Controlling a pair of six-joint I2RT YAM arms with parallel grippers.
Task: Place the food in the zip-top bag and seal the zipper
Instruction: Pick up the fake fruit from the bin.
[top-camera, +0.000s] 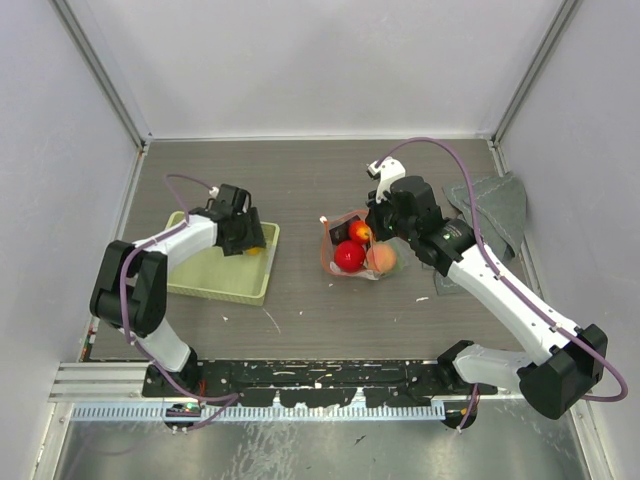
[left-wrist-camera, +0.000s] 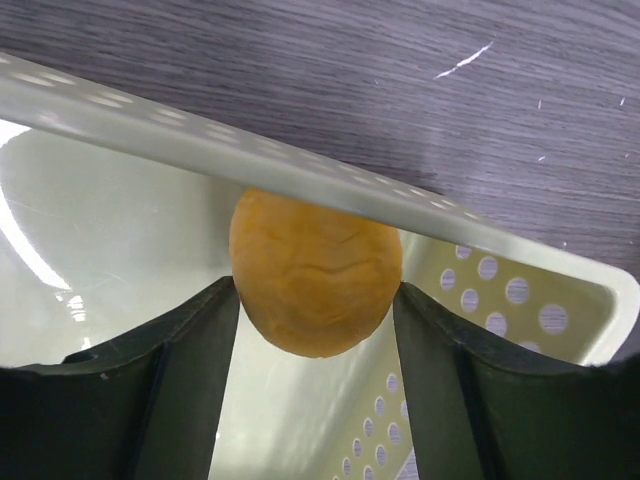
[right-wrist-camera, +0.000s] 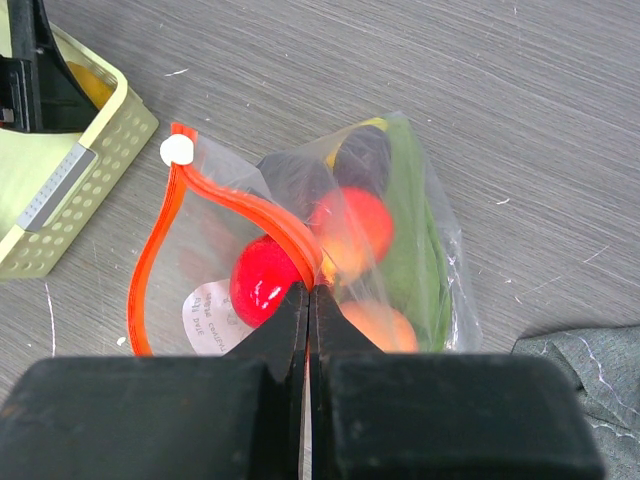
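My left gripper (top-camera: 245, 243) is down in the pale green basket (top-camera: 215, 275), closing on an orange toy fruit (left-wrist-camera: 315, 265) that sits between its fingers (left-wrist-camera: 190, 360) against the basket's rim (left-wrist-camera: 200, 140). My right gripper (right-wrist-camera: 311, 290) is shut on the red-orange zipper (right-wrist-camera: 240, 205) of the clear zip-top bag (right-wrist-camera: 420, 240) and holds its mouth gaping open toward the left. Inside the bag lie a red piece (right-wrist-camera: 255, 285), orange, dark purple and leafy green pieces. The bag (top-camera: 355, 250) lies mid-table, right of the basket.
A grey folded cloth (top-camera: 495, 215) lies at the right side of the table, behind my right arm; its edge shows in the right wrist view (right-wrist-camera: 585, 370). The basket corner (right-wrist-camera: 60, 190) is close to the bag's mouth. White walls enclose the table.
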